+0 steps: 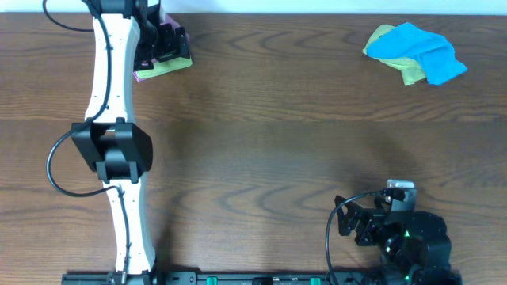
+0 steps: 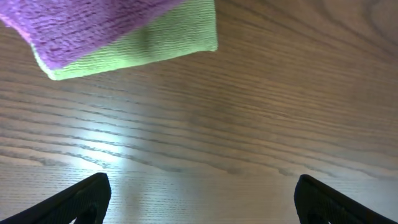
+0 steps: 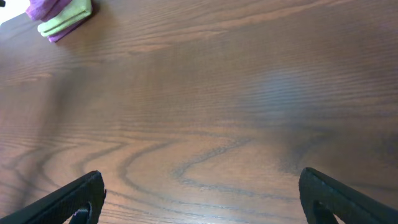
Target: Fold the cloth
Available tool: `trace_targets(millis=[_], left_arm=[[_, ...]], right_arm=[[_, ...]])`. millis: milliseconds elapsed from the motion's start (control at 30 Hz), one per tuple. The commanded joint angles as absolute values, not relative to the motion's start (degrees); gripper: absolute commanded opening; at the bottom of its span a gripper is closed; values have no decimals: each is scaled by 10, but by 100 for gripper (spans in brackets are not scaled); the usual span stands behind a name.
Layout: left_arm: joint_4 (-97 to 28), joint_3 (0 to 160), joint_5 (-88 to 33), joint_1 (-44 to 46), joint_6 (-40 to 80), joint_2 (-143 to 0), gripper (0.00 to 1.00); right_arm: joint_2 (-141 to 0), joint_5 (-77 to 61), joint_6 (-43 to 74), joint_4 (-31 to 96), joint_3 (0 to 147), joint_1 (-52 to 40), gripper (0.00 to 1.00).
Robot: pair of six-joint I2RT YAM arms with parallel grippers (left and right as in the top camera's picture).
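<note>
— What are the fingers doing?
— The left gripper [image 2: 202, 185] has its two black fingers [image 2: 84, 198] spread wide, with only bare wood between them. They hold nothing and touch nothing. The right gripper [image 3: 202, 180] is the same, its fingers [image 3: 339, 198] far apart and empty.
— And the cloth?
— The lilac cloth [image 2: 81, 25] lies at the far left corner of the table [image 1: 261, 134], just ahead of the left gripper. It's fuzzy, ribbed terry with straight edges, lying flat on a lime-green cloth [image 2: 161, 43] of finer weave whose square corner sticks out from under it. From the right wrist a purple edge shows beneath the green too, and I can't tell whether that's the same piece.
— How many cloths altogether?
— Four that I can count. One is lilac, one is lime-green, and at the far right there's one crumpled blue cloth [image 1: 424, 49] on one yellow-green cloth [image 1: 380, 37]. There are two arms. The left arm [image 1: 107, 79] is glossy white with black joints and stretched long. The right arm [image 1: 412, 241] is dark and tucked up at the near edge. The table is dark, grained wood.
</note>
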State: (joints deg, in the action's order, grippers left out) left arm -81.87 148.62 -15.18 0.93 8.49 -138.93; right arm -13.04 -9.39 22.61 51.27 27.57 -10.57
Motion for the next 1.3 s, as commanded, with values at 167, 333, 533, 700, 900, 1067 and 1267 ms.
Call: trace_targets(millis=[167, 333, 533, 700, 900, 1067, 1267], left_arm=[[-819, 1499, -82, 42, 70, -1322, 96], [-806, 1490, -61, 56, 68, -1292, 95], [-765, 1415, -44, 69, 66, -1238, 95], [-681, 1263, -45, 73, 66, -1154, 95], [-588, 1077, -44, 75, 66, -1032, 96], [-518, 946, -40, 75, 54, -935, 96], [-444, 788, -40, 75, 51, -815, 96]], right_arm=[[-128, -92, 233, 513, 275, -101, 99], [-128, -92, 233, 513, 275, -102, 99], [-128, -92, 233, 513, 275, -102, 99], [-128, -92, 233, 513, 275, -102, 99], [-128, -92, 233, 513, 275, -102, 99], [-128, -92, 233, 513, 275, -102, 99], [-128, -92, 233, 513, 275, -102, 99]])
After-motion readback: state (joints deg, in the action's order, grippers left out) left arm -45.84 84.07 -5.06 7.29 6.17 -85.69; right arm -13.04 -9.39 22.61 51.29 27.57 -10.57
